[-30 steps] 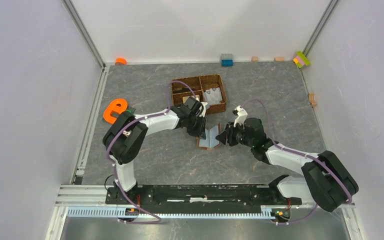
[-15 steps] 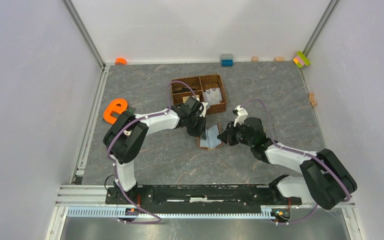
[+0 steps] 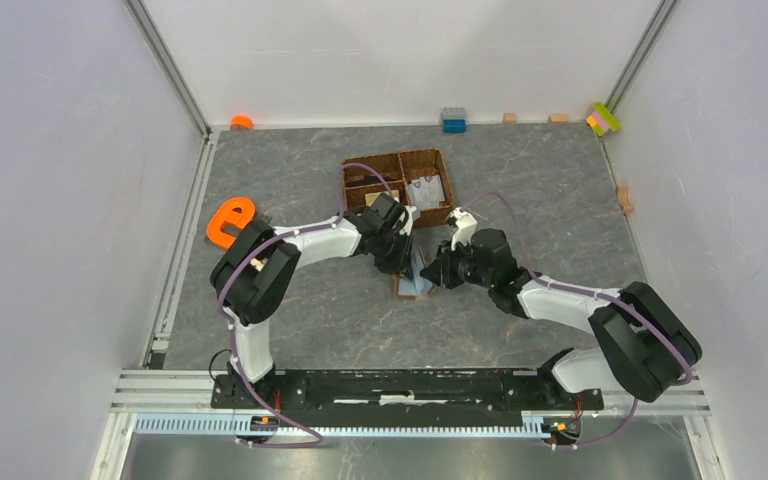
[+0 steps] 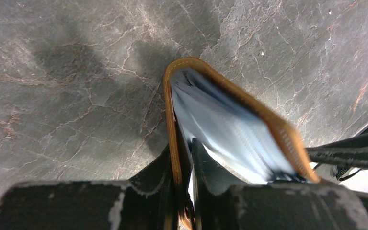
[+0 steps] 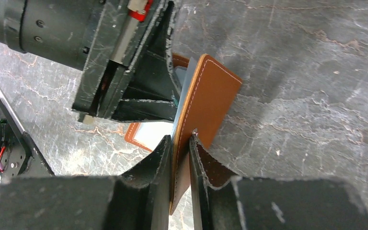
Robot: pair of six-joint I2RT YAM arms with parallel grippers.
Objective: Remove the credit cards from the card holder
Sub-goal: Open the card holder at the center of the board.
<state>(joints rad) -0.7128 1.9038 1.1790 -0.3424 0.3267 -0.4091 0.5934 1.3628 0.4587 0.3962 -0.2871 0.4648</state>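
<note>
**Grip closed on the raised flap**

Your right gripper (image 5: 181, 143) has narrowed over the last second. It now pinches the edge of one leaf of the small brown leather-look bifold card holder (image 5: 211, 96), jaws close together with the leather between them. It has also travelled left, toward your left gripper (image 4: 184, 148), which clamps the other leaf as narrowly as before.

A second ago the card holder lay spread open between the two. Now the right leaf stands nearly upright and the leaves make a tight V, with the pale grey-blue lining facing inward.

I judge this works against you, because the pockets are being folded shut rather than exposed. No credit cards can be made out in them, and the lining is blurred in the left wrist view. You will likely need to spread the leaves again and free one gripper to draw a card.

The card holder's lower edge rests on the dark grey marbled table (image 3: 310, 310). Just beyond the left gripper sits a brown woven compartment basket (image 3: 396, 155) holding a pale piece and a tan piece, too small to identify. An orange curved plastic piece (image 3: 228, 222) lies well to the left, and a blue-grey block (image 3: 453, 120) sits by the far wall. Plain white walls (image 3: 60, 200) enclose the table.
</note>
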